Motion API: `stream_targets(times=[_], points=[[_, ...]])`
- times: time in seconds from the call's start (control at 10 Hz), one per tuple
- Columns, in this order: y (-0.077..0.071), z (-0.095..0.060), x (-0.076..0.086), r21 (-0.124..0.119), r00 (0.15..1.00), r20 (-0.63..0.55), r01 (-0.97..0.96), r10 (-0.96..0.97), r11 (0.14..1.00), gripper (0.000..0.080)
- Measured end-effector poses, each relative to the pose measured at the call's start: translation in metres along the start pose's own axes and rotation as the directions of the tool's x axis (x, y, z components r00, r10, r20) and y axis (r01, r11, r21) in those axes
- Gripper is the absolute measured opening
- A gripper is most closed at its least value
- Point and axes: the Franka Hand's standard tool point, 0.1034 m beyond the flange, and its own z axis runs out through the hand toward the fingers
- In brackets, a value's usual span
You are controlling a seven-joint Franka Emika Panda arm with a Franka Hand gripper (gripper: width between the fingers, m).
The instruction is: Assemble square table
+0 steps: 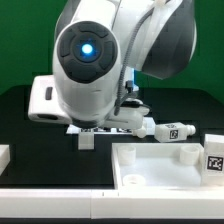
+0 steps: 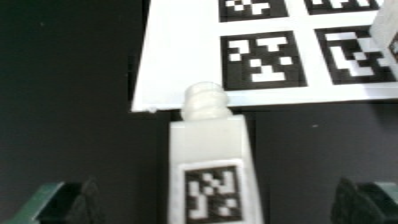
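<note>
A white leg [image 2: 210, 160] with a black-and-white tag lies on the black table, its threaded tip touching the edge of the marker board [image 2: 267, 50]. My gripper [image 2: 214, 205] is open wide. Its two fingers [image 2: 63, 202] stand on either side of the leg's tagged end and do not touch it. In the exterior view this leg [image 1: 165, 129] lies to the left of the white square tray-like top [image 1: 150, 175]. The arm's body hides most of the gripper there. Another tagged leg [image 1: 212, 155] stands at the exterior view's right edge.
The big white arm body [image 1: 95, 60] fills the middle of the exterior view. The near end of the lying leg shows below it on the black table. Another white part [image 1: 4, 155] shows at the exterior view's left edge.
</note>
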Motion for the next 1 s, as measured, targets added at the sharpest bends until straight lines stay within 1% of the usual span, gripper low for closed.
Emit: stream_targets(times=[0.1, 0.5, 0.7, 0.9, 1.0], points=[[-0.002, 0.001, 0.001, 0.000, 1.000, -0.001, 0.004, -0.004, 1.000, 0.0649], [0.004, 0.003, 0.001, 0.009, 1.000, 0.003, -0.017, 0.017, 1.000, 0.0649], [0.014, 0.012, 0.006, 0.018, 0.998, 0.031, -0.056, 0.055, 0.998, 0.0649], [0.015, 0.016, 0.012, 0.012, 0.998, 0.007, -0.068, 0.068, 0.998, 0.0649], [0.015, 0.018, 0.012, 0.013, 0.996, 0.011, -0.086, 0.085, 0.996, 0.0649]])
